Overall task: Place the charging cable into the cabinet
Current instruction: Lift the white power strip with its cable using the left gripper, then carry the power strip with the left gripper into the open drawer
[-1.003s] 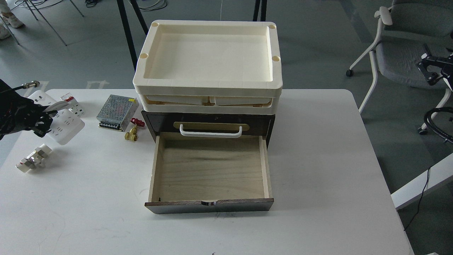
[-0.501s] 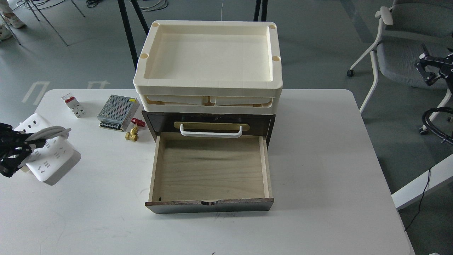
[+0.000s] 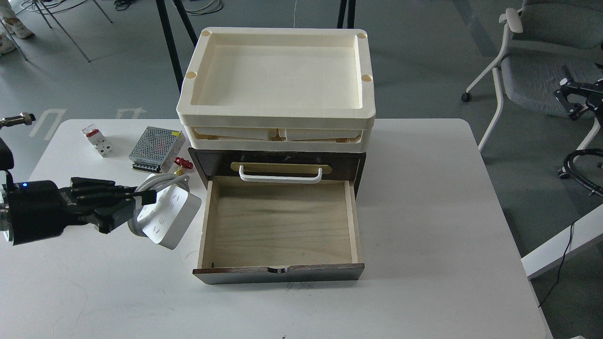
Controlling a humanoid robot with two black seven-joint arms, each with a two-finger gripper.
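Note:
My left gripper (image 3: pixel 141 200) is shut on the charging cable (image 3: pixel 170 216), a white power strip with its thick white cord looped around it. It holds the strip tilted in the air just left of the cabinet's open drawer (image 3: pixel 280 223). The cabinet (image 3: pixel 348 162) is dark brown, with a pale plywood drawer pulled out toward me and a white bar handle (image 3: pixel 281 176) on the closed drawer above. The open drawer holds nothing. My right gripper is at the far right edge of view.
Two stacked cream trays (image 3: pixel 278 110) sit on the cabinet. A perforated metal power-supply box (image 3: pixel 157 148), a small white breaker with red tab (image 3: pixel 96 140) and a brass valve with a red handle (image 3: pixel 183 163) lie at the table's back left. An office chair (image 3: pixel 541 56) stands at the right.
My left gripper has carried the power strip from the table's far left edge rightward, and it now hangs beside the open drawer's left wall.

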